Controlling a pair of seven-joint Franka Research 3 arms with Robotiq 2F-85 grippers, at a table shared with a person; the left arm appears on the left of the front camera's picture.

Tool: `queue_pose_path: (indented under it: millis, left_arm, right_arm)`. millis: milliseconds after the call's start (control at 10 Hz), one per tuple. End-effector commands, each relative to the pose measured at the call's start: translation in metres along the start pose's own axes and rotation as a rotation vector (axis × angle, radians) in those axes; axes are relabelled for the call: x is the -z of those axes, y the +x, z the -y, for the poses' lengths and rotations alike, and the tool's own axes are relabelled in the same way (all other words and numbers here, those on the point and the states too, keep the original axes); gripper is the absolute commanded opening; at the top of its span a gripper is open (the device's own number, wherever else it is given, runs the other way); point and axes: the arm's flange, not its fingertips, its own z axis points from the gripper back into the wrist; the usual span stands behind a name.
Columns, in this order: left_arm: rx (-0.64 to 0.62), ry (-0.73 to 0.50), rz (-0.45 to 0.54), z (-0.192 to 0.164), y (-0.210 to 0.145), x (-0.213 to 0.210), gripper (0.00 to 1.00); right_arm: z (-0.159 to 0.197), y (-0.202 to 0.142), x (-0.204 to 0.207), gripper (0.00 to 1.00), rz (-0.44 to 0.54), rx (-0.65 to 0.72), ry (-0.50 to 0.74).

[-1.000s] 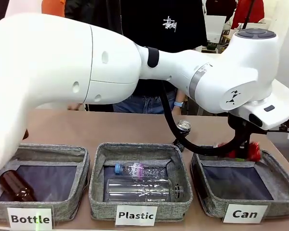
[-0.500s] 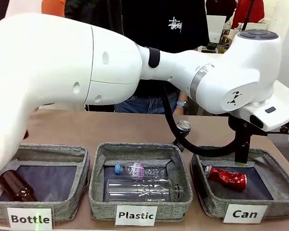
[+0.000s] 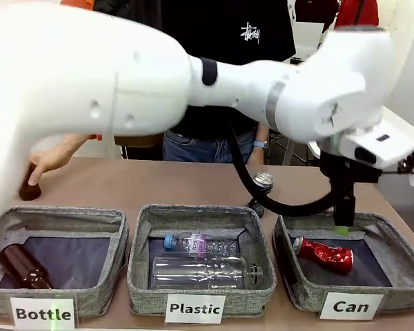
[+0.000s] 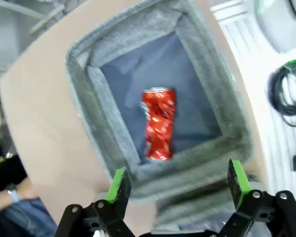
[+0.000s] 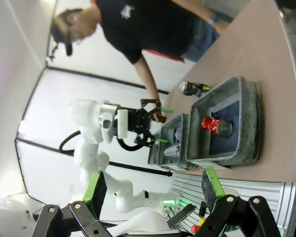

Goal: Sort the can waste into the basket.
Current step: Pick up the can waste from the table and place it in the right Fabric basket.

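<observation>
cans: 2 counted, 1 red and 1 dark.
red can (image 3: pixel 324 253): crushed, lying flat on the dark floor of the basket (image 3: pixel 406 288), below the left gripper (image 3: pixel 343 226) and not touching it; silver end on the side away from the gripper's arm-side wall.
dark can (image 3: pixel 263 181): on the table (image 3: pixel 159 183), outside every basket, to the left of the left gripper and near it; silver pull-tab top facing the front camera.
basket: labelled "Can", 1 can inside, straight under the left gripper.
left gripper: pointing down over the basket's far rim, jaws spread wide, holding nothing; green pads straddling the rim in the wrist view.
right gripper (image 5: pixel 153 187): jaws wide apart, empty, well away from the baskets and seeing them from the side.
other baskets: 2, "Plastic" (image 3: pixel 145 293) next left of the left gripper, "Bottle" (image 3: pixel 96 300) farthest left.
clear bottles: 2, both lying in "Plastic" (image 3: pixel 201 272).
brown bottles: 2; 1 lying in "Bottle" (image 3: pixel 24 267), 1 upright on the table (image 3: pixel 29 187), far left of the left gripper.
person's hand (image 3: pixel 54 158): 1, on the upright brown bottle.
</observation>
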Motion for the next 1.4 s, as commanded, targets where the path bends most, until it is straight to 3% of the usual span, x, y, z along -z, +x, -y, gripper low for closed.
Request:
queue_pose_path:
  millis: [0,100,200,500,700,900,1300]
  left_arm:
    - [-0.133,-0.147,0.021,0.027,-0.049,-0.054,1.0]
    - [-0.119,-0.315,0.054,0.038,-0.086,-0.082,1.0]
    - [-0.176,-0.332,0.137,0.048,-0.132,-0.107,1.0]
    - [-0.303,-0.208,0.273,0.078,-0.231,-0.137,1.0]
    - [-0.564,-0.205,0.408,0.075,-0.327,-0.172,1.0]
    - [-0.714,-0.275,0.562,0.081,-0.42,-0.199,1.0]
    - [-1.116,-0.348,0.945,0.13,-0.605,-0.188,1.0]
  right_arm:
    - [0.0,0.001,0.008,1.0,-0.006,0.006,-0.005]
    - [-0.002,0.004,0.022,1.0,-0.033,0.01,0.002]
    - [-0.002,0.009,0.042,1.0,-0.068,0.026,-0.02]
    - [-0.012,0.01,0.099,1.0,-0.168,0.022,-0.059]
    - [-0.025,-0.003,0.144,1.0,-0.264,0.005,-0.056]
    - [-0.035,-0.013,0.19,1.0,-0.326,-0.004,-0.06]
    - [-0.045,-0.036,0.284,1.0,-0.479,0.005,-0.042]
